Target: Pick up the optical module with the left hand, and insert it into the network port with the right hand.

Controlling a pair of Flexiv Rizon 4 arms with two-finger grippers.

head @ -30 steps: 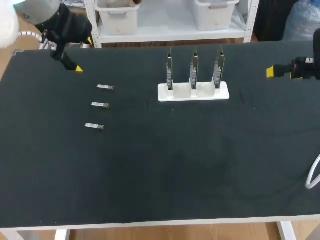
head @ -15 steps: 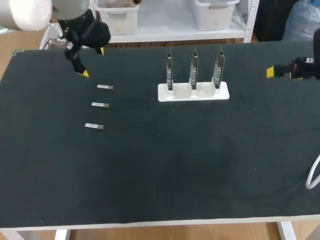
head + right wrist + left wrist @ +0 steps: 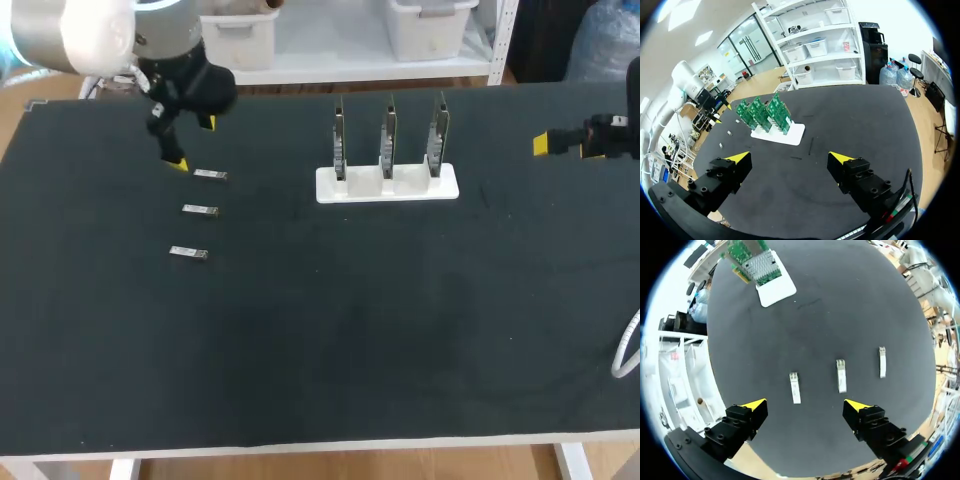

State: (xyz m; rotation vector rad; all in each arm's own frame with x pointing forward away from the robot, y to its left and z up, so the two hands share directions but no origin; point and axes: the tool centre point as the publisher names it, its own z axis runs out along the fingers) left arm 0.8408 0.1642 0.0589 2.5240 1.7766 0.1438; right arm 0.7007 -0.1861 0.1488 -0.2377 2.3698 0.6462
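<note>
1. My left claw (image 3: 805, 405) is hanging released, its two yellow tips spread wide and gripping nothing. From the head camera it (image 3: 194, 143) is hovering over the back left part of the bench (image 3: 350, 330).
2. Just ahead of that claw, in line with the gap between its fingers, the rear optical module (image 3: 795, 387) is lying flat on the black surface, with neither finger touching it. In the head view this module (image 3: 210, 175) is sitting just beside the lower yellow tip.
3. The middle optical module (image 3: 200, 210) and the front optical module (image 3: 188, 253) are lying in the same row, parallel and apart from each other. Through the left wrist camera they are showing off to one side of the claw, the middle one (image 3: 841, 375) nearer and the front one (image 3: 882, 362) farther.
4. The white stand (image 3: 387, 185) is sitting near the back middle of the bench, well apart from the modules. It is holding three green network cards (image 3: 388, 140) upright, side by side. A silvery port cage (image 3: 762, 265) is showing on the card facing the left wrist camera.
5. My right claw (image 3: 789, 159) is also hanging released and empty, with the stand (image 3: 780, 135) well ahead of it. In the head view it (image 3: 541, 144) is staying over the bench's back right edge.
</note>
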